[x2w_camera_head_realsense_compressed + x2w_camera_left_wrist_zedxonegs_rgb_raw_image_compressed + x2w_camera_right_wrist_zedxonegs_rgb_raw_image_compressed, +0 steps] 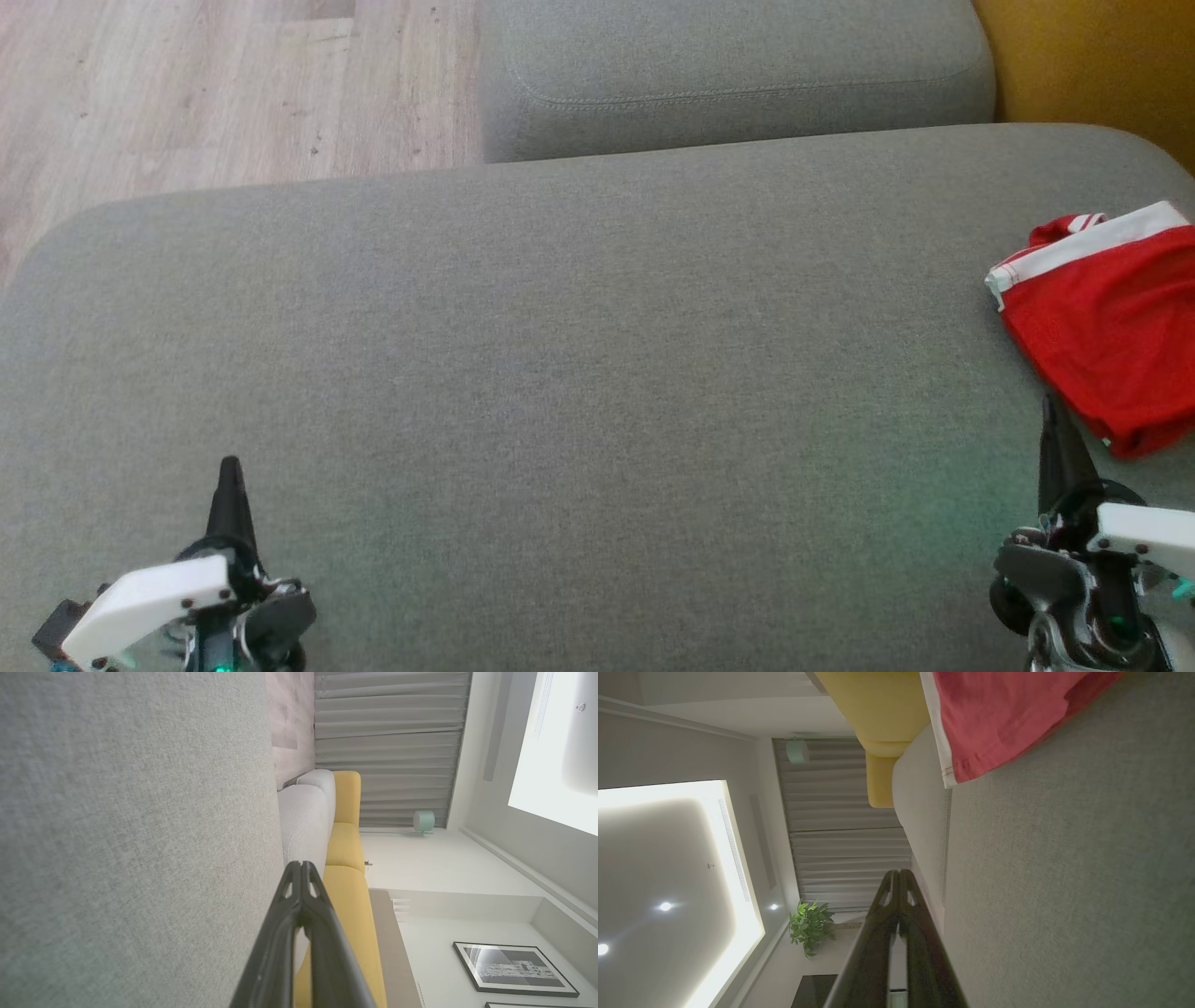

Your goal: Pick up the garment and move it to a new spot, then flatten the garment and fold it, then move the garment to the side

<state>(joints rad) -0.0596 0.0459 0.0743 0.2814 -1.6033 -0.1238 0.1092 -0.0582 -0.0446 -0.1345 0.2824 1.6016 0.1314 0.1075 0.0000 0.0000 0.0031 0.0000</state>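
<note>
The garment lies folded at the right edge of the grey cushion, red with a white band and striped trim on its far side. The right wrist view catches its red cloth and white hem at the top. My right gripper is shut and empty at the lower right, its tip just short of the garment's near corner. My left gripper is shut and empty at the lower left, far from the garment. Both wrist views show the fingertips pressed together with nothing between them.
A second grey cushion sits behind the big one. Wooden floor lies at the far left, and a yellow sofa at the far right. The middle and left of the big cushion are bare fabric.
</note>
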